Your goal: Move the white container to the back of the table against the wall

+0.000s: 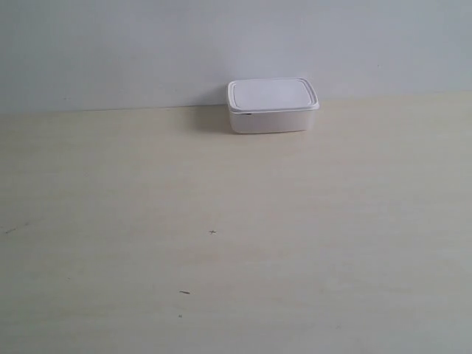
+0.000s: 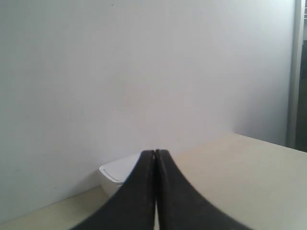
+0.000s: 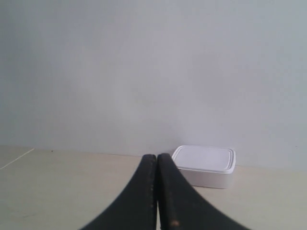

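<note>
The white container (image 1: 271,105) rests with its lid on at the back of the table (image 1: 221,221), close against the wall (image 1: 147,44). No arm shows in the exterior view. In the left wrist view my left gripper (image 2: 156,152) is shut on nothing, its black fingers pressed together, and the container (image 2: 115,175) lies well beyond it, partly hidden by them. My right gripper (image 3: 157,155) is likewise shut and empty, held far short of the container (image 3: 205,166) by the wall.
A few tiny dark specks (image 1: 212,232) mark the pale tabletop. A grey vertical frame (image 2: 298,72) stands at the table's far end in the left wrist view.
</note>
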Motion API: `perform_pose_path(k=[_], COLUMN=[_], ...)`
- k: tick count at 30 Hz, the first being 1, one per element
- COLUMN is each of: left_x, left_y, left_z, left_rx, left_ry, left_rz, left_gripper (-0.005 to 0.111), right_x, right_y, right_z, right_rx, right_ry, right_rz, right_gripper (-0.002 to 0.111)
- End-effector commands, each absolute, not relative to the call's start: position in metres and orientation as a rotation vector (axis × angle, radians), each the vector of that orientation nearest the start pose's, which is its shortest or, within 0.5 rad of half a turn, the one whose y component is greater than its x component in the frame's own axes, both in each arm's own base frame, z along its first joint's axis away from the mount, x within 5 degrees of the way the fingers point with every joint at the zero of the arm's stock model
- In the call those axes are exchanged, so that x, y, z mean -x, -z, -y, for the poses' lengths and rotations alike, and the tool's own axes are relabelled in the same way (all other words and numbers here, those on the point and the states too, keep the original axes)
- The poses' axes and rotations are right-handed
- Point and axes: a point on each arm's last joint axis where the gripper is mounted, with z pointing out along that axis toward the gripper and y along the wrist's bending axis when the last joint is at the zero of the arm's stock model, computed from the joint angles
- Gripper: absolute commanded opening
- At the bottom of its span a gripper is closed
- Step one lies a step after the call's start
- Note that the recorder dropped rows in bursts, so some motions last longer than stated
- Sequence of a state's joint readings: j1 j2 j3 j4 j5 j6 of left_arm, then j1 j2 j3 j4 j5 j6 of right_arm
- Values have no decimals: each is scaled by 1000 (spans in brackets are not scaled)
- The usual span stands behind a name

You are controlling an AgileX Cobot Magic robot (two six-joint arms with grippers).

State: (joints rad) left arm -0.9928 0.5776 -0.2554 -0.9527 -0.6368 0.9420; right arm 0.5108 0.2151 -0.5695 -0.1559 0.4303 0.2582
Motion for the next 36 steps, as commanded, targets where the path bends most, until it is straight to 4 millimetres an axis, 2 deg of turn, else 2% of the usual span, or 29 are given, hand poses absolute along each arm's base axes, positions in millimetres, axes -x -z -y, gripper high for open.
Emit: perform_pose_path(k=[1, 7, 14, 20, 22, 27, 32, 36], left_x=[-98, -97, -93, -89, -84, -75, -73, -80], left_y=[-284, -284, -293, -299, -301, -304, -303, -290], left_z=[72, 72, 51, 10, -4, -23, -31, -17], left_rx=[-360, -364, -263, -15, 78, 224, 287, 160], left_ry=[403, 408, 391, 152, 50, -127, -219, -128], left_rz=[-1404, -1405, -1360, -1319, -1288, -1237, -1234, -1375], left_gripper=[0, 0, 0, 0, 0, 0, 0, 0], right_x=[-40, -40, -40, -35, -32, -27, -27, -27], right_y=[-349, -349, -349, -350, -350, -351, -351, -351], right_z=[-16, -16, -16, -12, -8, 0, 3, 3], right_rx=[254, 254, 254, 201, 134, -14, -89, -112], right_ry=[-457, -457, -457, -440, -378, -223, -143, -117], right_rz=[-1553, -1553, -1553, -1536, -1520, -1492, -1487, -1483], right_gripper=[0, 0, 0, 0, 0, 0, 0, 0])
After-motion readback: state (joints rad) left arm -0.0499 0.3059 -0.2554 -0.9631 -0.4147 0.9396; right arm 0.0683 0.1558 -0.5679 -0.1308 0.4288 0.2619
